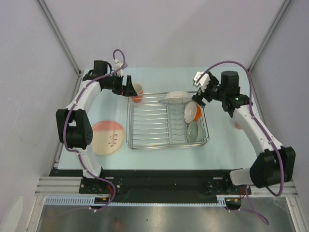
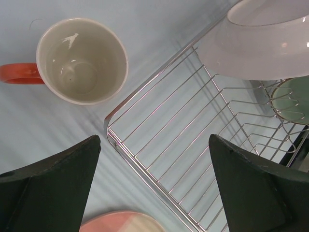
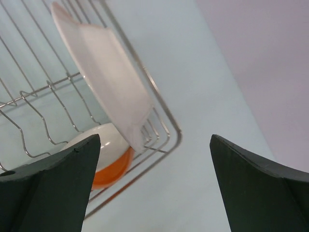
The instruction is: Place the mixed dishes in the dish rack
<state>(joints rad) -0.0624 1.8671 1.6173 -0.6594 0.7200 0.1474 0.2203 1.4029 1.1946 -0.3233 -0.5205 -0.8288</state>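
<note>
The silver wire dish rack (image 1: pixel 154 126) stands mid-table. In it, a white plate (image 1: pixel 175 97) leans at the back, and an orange-and-white bowl (image 1: pixel 192 112) and a pale green bowl (image 1: pixel 194 131) stand at the right end. The orange mug (image 1: pixel 137 92) sits upright on the table by the rack's back left corner. The pink plate (image 1: pixel 108 137) lies flat left of the rack. My left gripper (image 1: pixel 129 88) is open and empty, just left of the mug (image 2: pixel 82 60). My right gripper (image 1: pixel 201 95) is open and empty above the rack's back right corner (image 3: pixel 169 130), near the white plate (image 3: pixel 104 77).
A small pink thing (image 1: pixel 237 125), perhaps the tumbler, peeks out behind my right forearm and is mostly hidden. The rack's left half holds bare wire dividers (image 2: pixel 193 159). Metal frame posts and grey walls close in the table at the back and sides.
</note>
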